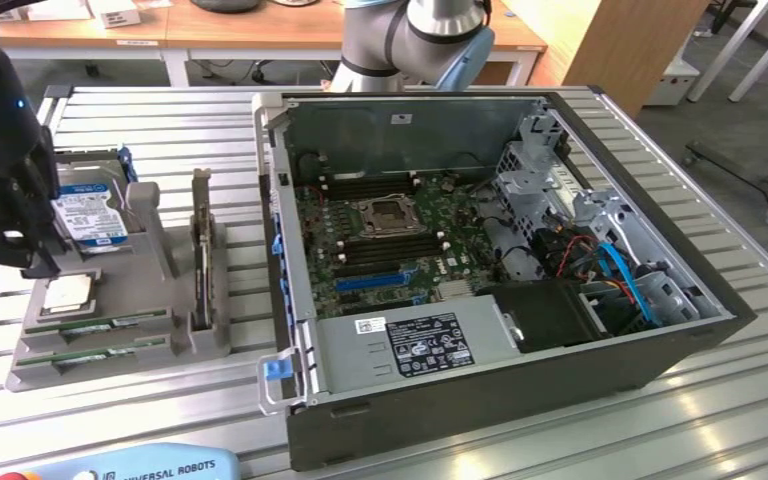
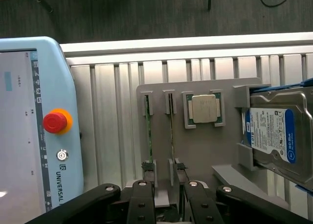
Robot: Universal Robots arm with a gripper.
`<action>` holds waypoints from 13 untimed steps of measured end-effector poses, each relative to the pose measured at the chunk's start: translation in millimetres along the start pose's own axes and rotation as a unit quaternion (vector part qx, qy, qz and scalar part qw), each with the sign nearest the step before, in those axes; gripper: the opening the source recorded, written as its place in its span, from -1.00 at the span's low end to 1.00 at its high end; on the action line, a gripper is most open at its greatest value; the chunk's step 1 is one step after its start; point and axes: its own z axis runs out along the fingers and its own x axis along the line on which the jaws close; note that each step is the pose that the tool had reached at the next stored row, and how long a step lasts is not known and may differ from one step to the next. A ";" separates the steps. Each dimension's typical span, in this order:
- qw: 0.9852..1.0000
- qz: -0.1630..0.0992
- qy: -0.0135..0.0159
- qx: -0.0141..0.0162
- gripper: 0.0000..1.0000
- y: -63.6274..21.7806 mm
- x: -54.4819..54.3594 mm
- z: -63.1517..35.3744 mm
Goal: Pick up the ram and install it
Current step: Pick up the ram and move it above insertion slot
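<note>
Two ram sticks stand on edge in slots of a grey holder tray [image 2: 195, 150]; in the wrist view they are thin green strips, one ram stick [image 2: 148, 128] and a second stick [image 2: 171, 128]. In the exterior view the ram sticks [image 1: 91, 326] lie at the tray's near end. My gripper [image 2: 164, 169] hangs part open well above the tray, touching nothing that I can see. In the exterior view the black gripper [image 1: 21, 258] is at the far left over the tray [image 1: 157, 330]. The open computer case shows its motherboard [image 1: 384, 225].
On the tray also sit a square silver processor [image 2: 204, 108] and a hard drive [image 2: 274, 131] with a blue-white label. A dark card [image 1: 201, 250] stands upright on the tray. A teach pendant [image 2: 34, 136] with a red stop button lies beside it. The computer case [image 1: 491, 390] takes up the table's middle.
</note>
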 end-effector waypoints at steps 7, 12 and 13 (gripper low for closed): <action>1.000 0.000 0.000 0.000 -0.40 -0.3 0.1 5.8; 1.000 0.000 0.000 0.000 -0.40 -0.4 0.1 8.0; 1.000 0.000 0.000 0.000 -0.40 -0.4 0.1 8.1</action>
